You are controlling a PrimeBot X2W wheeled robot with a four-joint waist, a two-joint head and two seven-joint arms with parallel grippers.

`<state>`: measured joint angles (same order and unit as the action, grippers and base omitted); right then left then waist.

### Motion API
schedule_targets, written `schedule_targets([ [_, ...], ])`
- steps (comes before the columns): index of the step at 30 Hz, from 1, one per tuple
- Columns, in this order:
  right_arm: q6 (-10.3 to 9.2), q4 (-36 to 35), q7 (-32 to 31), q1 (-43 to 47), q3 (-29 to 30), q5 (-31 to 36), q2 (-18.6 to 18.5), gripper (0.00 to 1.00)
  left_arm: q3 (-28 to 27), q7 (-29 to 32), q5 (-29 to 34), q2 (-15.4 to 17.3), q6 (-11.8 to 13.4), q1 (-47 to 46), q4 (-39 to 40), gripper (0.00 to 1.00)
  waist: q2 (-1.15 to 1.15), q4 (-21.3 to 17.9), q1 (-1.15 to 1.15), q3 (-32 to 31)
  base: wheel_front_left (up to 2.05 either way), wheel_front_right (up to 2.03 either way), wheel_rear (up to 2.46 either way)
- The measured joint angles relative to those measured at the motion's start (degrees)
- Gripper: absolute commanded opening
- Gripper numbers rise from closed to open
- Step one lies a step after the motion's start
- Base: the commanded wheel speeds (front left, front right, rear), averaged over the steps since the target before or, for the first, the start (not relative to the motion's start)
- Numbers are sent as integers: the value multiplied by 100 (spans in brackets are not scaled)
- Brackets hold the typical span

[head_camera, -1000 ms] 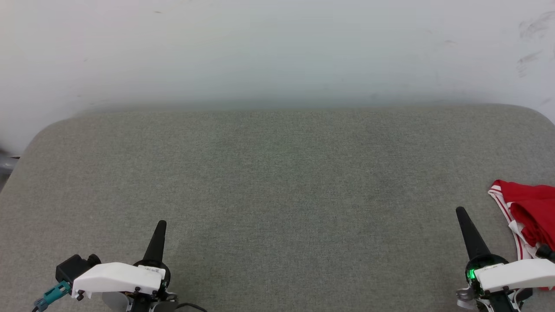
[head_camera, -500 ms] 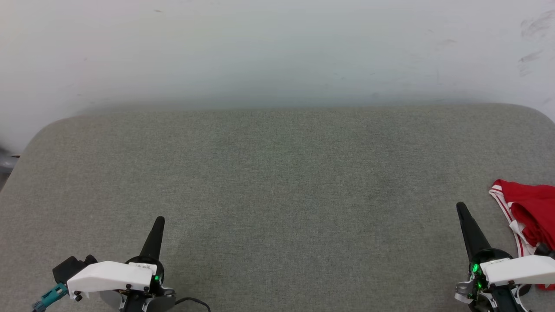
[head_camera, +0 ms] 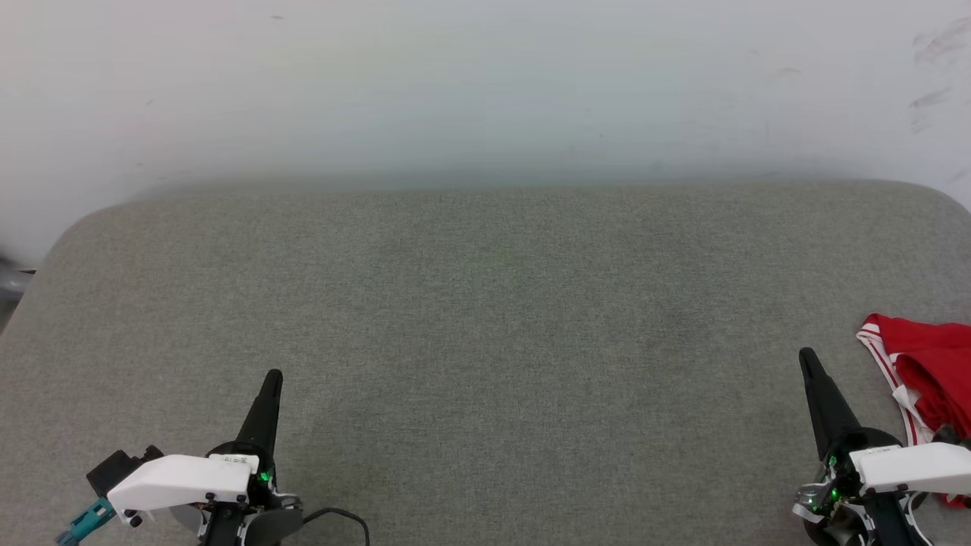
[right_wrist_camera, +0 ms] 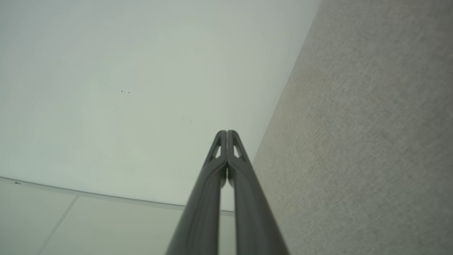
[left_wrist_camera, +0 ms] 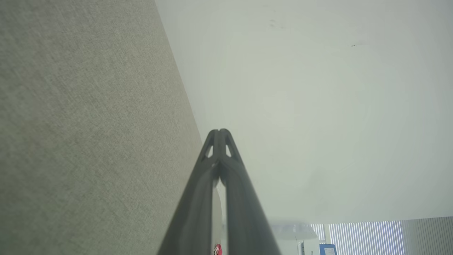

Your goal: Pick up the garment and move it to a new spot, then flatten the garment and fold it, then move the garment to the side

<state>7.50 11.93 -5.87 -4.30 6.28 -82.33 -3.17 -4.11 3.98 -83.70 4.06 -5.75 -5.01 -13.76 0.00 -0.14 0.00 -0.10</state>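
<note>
**A:** Start on the left. The left end effector (head_camera: 271,381) sits low at the near-left of the grey fabric bench (head_camera: 485,326). How are the jaws?

**B:** Pressed together. In its wrist view the left end effector (left_wrist_camera: 219,132) has its two dark fingers meeting at the tips in one narrow point, with nothing between them. They touch nothing and point toward the pale wall (head_camera: 485,91).

**A:** And the other side?

**B:** Same there. The right end effector (head_camera: 809,358) is at the near-right. Its own camera shows the right end effector (right_wrist_camera: 226,132) with its fingers closed tip to tip and gripping nothing.

**A:** Now the red garment (head_camera: 931,362). Where is it?

**B:** On the bench at the far right edge of the head view, cut off by the frame. It lies just beside the right end effector, on its outer side, and the fingers are clear of the cloth.

**A:** What shape is it in?

**B:** Crumpled and bunched into folds, not flat. The body is red, with a red-and-white striped band curving along its left edge and a bit of white fabric below that. I can't make out any lettering from here.
</note>
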Motion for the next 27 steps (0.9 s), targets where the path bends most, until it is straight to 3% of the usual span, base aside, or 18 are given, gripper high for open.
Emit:
schedule_targets([
  [27, 0, 220, -65, -164, 25, -998, 19, 0, -253, 256, -867, -115, -175, -97, -30, 0, 0, 14, 0, 28, 0, 0, 0],
])
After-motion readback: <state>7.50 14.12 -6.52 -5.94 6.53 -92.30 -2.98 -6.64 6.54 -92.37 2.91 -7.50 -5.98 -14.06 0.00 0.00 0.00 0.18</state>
